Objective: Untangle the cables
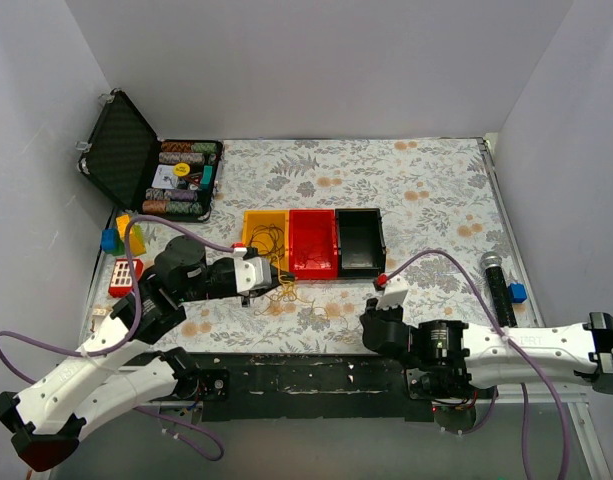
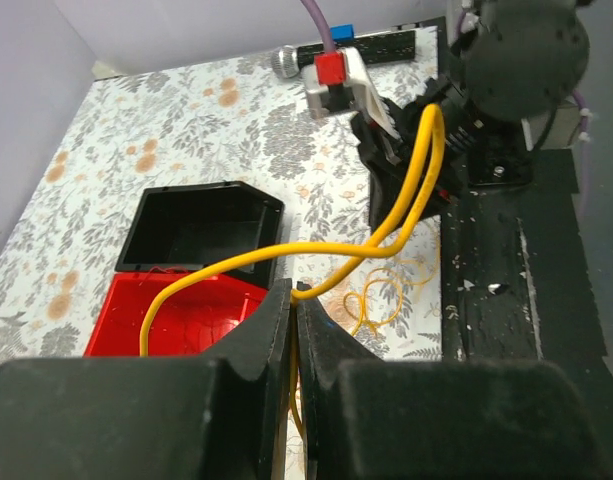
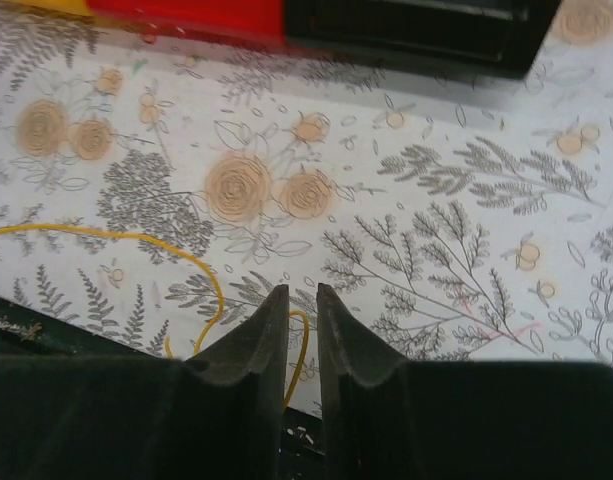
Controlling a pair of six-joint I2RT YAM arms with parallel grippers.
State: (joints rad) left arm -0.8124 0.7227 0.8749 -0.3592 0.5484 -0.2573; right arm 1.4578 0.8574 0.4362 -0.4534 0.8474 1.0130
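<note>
The cables show as a tangle of thin dark wires (image 1: 269, 238) in the yellow bin (image 1: 249, 222) and as loose yellow loops (image 1: 291, 296) on the table in front of it. My left gripper (image 1: 271, 283) (image 2: 294, 292) is shut on a thicker yellow cable (image 2: 336, 246), just in front of the bins. That cable loops back and hangs down. In the right wrist view my right gripper (image 3: 296, 290) sits low over the table, narrowly open. A yellow cable (image 3: 136, 238) lies loose on the table beneath its fingers. I see thin dark-red wires in the red bin.
A red bin (image 1: 314, 243) and a black bin (image 1: 359, 240) stand beside the yellow one. An open black case of poker chips (image 1: 121, 150) is at the back left, with small toys (image 1: 121, 240) below it. A black microphone (image 1: 496, 285) and a blue block (image 1: 517, 292) lie at the right.
</note>
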